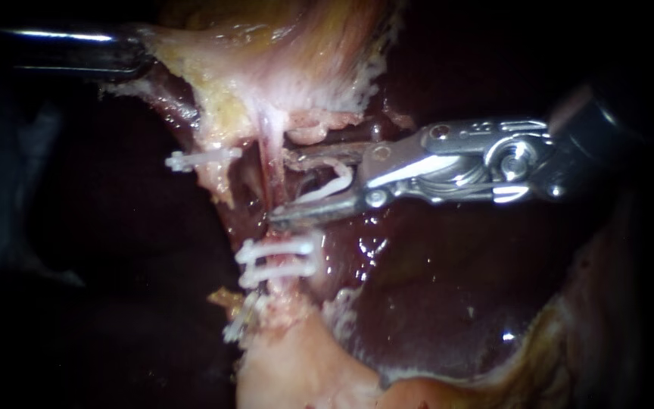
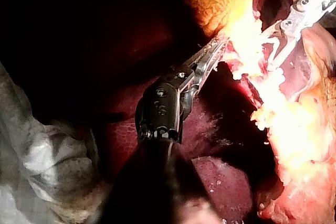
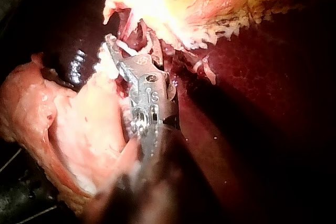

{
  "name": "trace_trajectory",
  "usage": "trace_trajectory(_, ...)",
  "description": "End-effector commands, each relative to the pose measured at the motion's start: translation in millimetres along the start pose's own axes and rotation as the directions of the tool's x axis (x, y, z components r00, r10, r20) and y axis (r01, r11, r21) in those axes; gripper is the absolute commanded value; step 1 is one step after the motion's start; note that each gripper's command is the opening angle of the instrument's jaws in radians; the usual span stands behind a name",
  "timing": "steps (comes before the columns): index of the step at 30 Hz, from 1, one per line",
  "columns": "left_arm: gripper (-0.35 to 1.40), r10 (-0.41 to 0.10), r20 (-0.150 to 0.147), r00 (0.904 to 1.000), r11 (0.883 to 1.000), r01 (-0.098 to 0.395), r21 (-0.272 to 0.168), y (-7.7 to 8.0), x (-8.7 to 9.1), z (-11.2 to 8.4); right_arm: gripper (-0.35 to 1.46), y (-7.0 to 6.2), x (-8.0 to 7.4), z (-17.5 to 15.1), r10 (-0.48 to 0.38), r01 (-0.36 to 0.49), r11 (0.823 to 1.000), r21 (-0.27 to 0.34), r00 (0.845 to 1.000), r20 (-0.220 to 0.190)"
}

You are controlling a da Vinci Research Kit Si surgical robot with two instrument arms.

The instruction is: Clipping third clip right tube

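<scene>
Upper left, the left instrument [image 1: 139, 54] grips the gallbladder [image 1: 266, 45]. At centre, the right tube [image 1: 269, 155] lies between the wide jaws of the right instrument [image 1: 281, 188], which carry a loaded clip [image 1: 333, 182]. The tips barely pass the tube, so closing now may catch only part of it.

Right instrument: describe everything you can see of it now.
The right instrument enters from the right: a dark shaft, then a shiny metal head with hinge pins and a coiled spring. Its jaws stand apart, pointing at the tube, with an open white clip held between them. The lower jaw's tip reaches the tube, above two clips already on it.
</scene>
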Motion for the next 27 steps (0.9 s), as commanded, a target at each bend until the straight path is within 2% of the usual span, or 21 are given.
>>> trace_trajectory(1, -0.35, 0.0, 0.0, 1.0, 1.0, 0.0, 0.0, 0.0, 0.0, 0.0, 0.49, 0.1, 0.1, 0.3, 0.013, -0.013, 1.0, 0.007, 1.0, -0.011)
trace_trajectory(9, -0.35, 0.0, 0.0, 1.0, 1.0, 0.0, 0.0, 0.0, 0.0, 0.0, 0.49, 0.7, 1.0, 2.5, 0.073, -0.068, 0.995, 0.076, 0.994, -0.078)
trace_trajectory(16, -0.35, 0.0, 0.0, 1.0, 1.0, 0.0, 0.0, 0.0, 0.0, 0.1, 0.49, 0.6, 1.3, 3.0, 0.107, -0.09, 0.986, 0.14, 0.987, -0.12)
trace_trajectory(21, -0.35, 0.001, 0.0, 1.0, 1.0, -0.001, 0.0, 0.0, -0.1, 0.0, 0.49, -0.7, 1.7, 2.3, 0.117, -0.083, 0.974, 0.21, 0.981, -0.154)
trace_trajectory(27, -0.35, 0.001, 0.0, 1.0, 1.0, -0.001, 0.0, -0.1, -0.1, 0.0, 0.48, -3.4, 3.5, 1.8, 0.118, -0.065, 0.958, 0.28, 0.977, -0.179)
